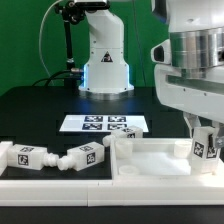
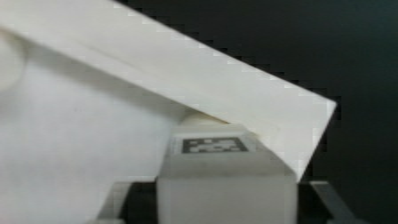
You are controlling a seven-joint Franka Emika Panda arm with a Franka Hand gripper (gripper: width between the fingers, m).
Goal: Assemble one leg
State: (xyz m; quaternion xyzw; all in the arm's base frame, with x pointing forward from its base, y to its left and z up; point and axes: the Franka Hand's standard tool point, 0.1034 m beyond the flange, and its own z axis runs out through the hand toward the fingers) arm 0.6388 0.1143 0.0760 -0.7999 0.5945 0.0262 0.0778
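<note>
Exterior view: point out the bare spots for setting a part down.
Free: dark table between marker board and the loose legs; also the tabletop panel's middle. Crowded: the panel's right corner, where the pincer holds a leg.

Tagged white leg (image 1: 203, 143) (image 2: 215, 168) (upright) in pincer (image 1: 204, 137)

we list: short chunky white plastic leg (image 1: 203, 143) with black-and-white square tag; large white square tray-like panel (image 1: 150, 158); thin flat white marker board (image 1: 103, 124), black-patterned tags; black table (image 1: 40, 110); green backdrop (image 1: 25, 40).
</note>
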